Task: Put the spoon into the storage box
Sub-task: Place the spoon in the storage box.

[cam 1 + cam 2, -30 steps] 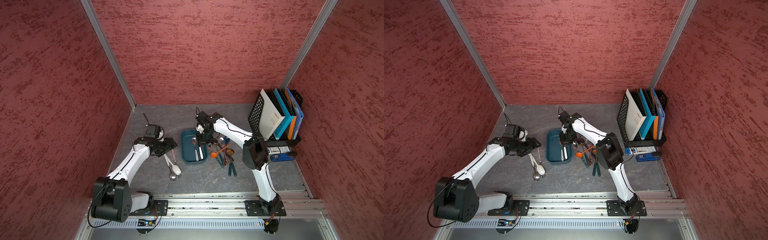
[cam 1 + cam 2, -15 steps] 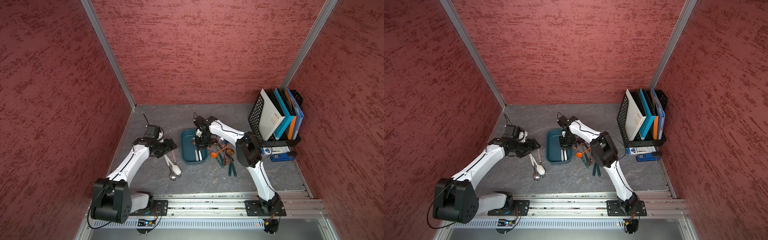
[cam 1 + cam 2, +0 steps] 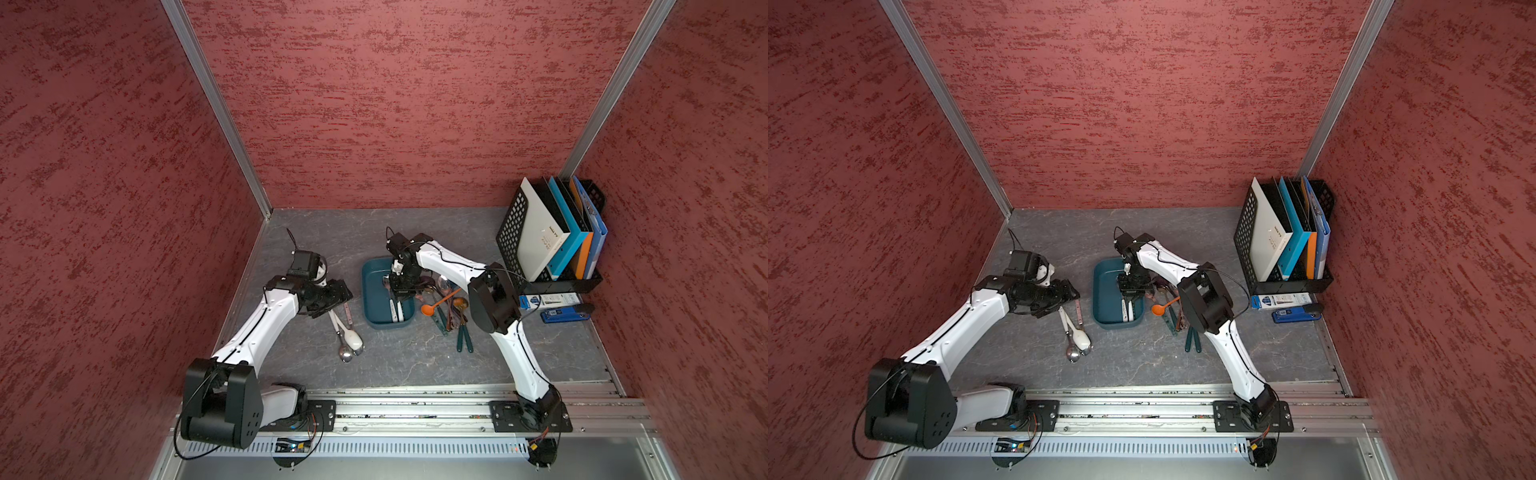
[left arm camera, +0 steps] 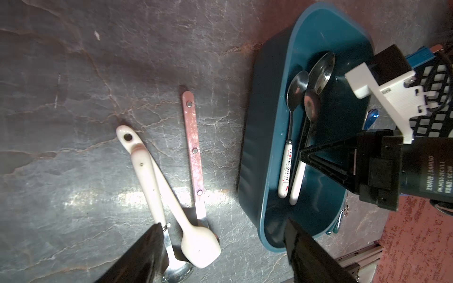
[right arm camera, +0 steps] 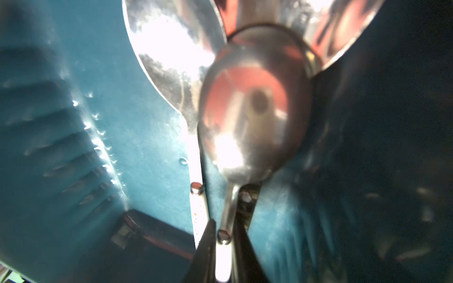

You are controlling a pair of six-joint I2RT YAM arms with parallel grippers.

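The spoon (image 4: 311, 105) is lying inside the storage box (image 4: 257, 137), along its length, with its bowl pointing to the box's far end and overlapping two other spoons (image 4: 297, 84). Bare box floor is showing on its other side. The right gripper (image 5: 223, 247) is straddling the handle with its jaws barely parted; whether they are pinching it is unclear.

The grey veined desk (image 3: 316, 237) is carrying the teal storage box (image 3: 367, 291) near its middle. To the robot's left of it, a white ceramic spoon (image 3: 354, 338), a metal spoon (image 3: 344, 354) and a pink-handled utensil (image 3: 348, 312) are lying bunched together. On the box's other side an orange spoon (image 3: 428, 309) is lying among a cutlery heap (image 3: 464, 343). Beyond that, a mesh file rack (image 3: 508, 237), a stapler (image 3: 561, 318) and a carton (image 3: 548, 300) are sitting.
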